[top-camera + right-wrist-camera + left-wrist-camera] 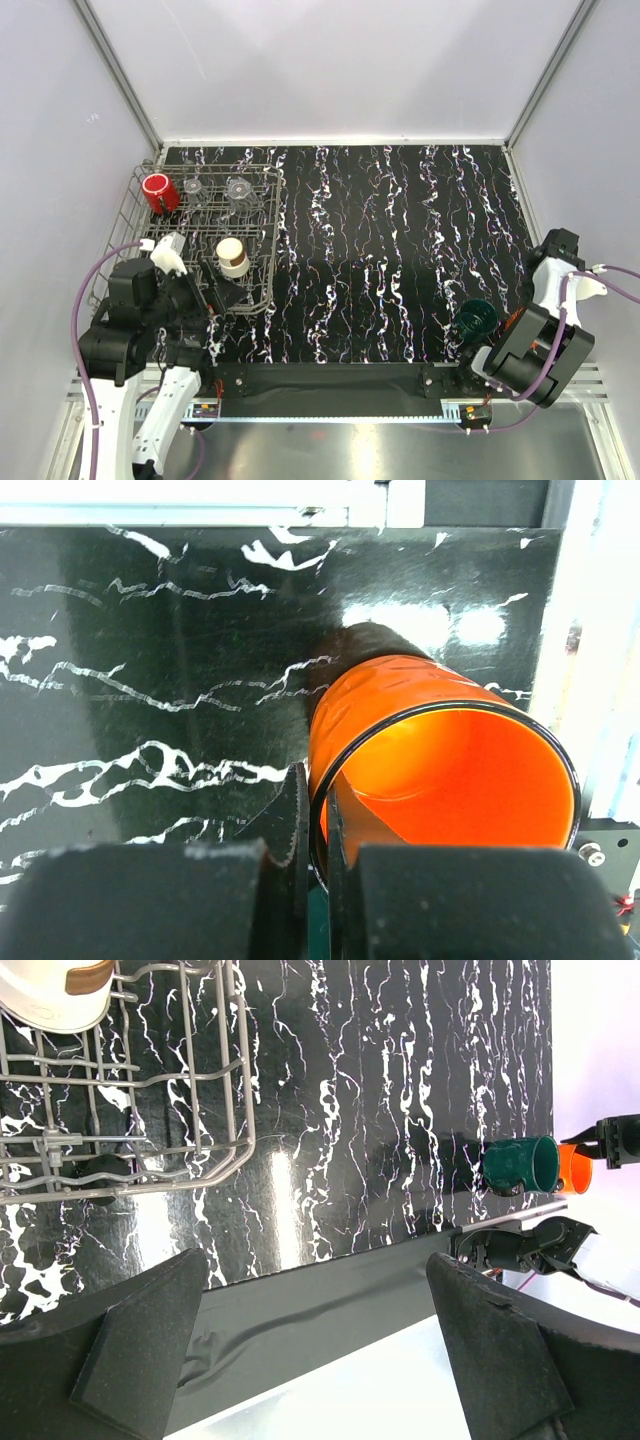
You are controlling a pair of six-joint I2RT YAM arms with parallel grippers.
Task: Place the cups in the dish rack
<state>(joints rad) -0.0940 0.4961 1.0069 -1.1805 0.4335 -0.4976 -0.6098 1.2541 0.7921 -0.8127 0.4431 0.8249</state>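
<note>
The orange cup (430,750) stands upright near the table's right front corner, and my right gripper (318,825) is shut on its rim, one finger inside and one outside. Right beside it stands the dark green cup (477,318), also seen from the left wrist (520,1165) with the orange cup (573,1168) behind it. The wire dish rack (130,215) at the left holds a red cup (158,192), two clear cups (192,187) (239,189) and a cream cup (232,256). My left gripper (315,1350) hangs open and empty over the rack's near right corner.
White walls close in the table on three sides. A dark strip (330,380) runs along the front edge between the arm bases, with a metal rail (590,380) along its front. The rack's front wires (150,1180) lie just ahead of the left fingers.
</note>
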